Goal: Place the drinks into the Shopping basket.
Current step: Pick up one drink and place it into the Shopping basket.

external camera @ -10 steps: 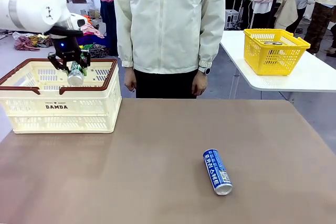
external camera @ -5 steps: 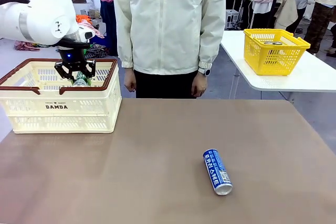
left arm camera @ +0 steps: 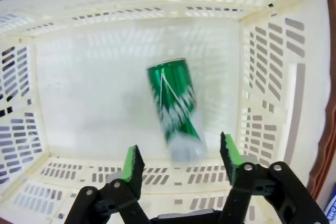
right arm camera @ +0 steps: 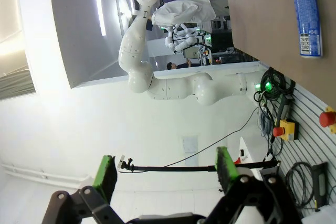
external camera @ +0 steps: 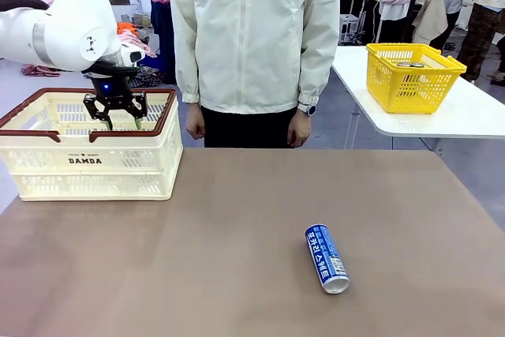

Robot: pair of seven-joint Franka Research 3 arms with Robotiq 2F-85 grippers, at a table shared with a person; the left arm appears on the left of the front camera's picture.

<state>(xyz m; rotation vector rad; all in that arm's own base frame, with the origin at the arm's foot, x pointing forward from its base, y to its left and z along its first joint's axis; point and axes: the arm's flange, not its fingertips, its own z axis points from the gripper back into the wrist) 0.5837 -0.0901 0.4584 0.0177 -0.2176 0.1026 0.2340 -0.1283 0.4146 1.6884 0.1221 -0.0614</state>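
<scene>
The cream Shopping basket (external camera: 87,171) marked "DAMDA" stands at the table's far left. My left gripper (external camera: 122,122) hovers open just above its brown rim. In the left wrist view a green can (left arm camera: 173,103) lies motion-blurred on the basket's floor (left arm camera: 89,98), below my open left gripper (left arm camera: 181,153) and free of its green pads. A blue can with white lettering (external camera: 326,257) lies on its side on the brown table, right of centre near the front. The right wrist view shows that blue can (right arm camera: 307,23) far off, with my right gripper (right arm camera: 165,171) open and holding nothing.
A person in a pale jacket (external camera: 252,37) stands at the far edge, hands down at their sides. A bright yellow basket (external camera: 410,76) sits on a separate white table (external camera: 465,120) at the back right. Brown tabletop stretches between the basket and the blue can.
My left gripper moved slightly right and down over the basket, then opened. The green can it held has dropped inside the basket. The blue can has not moved.
</scene>
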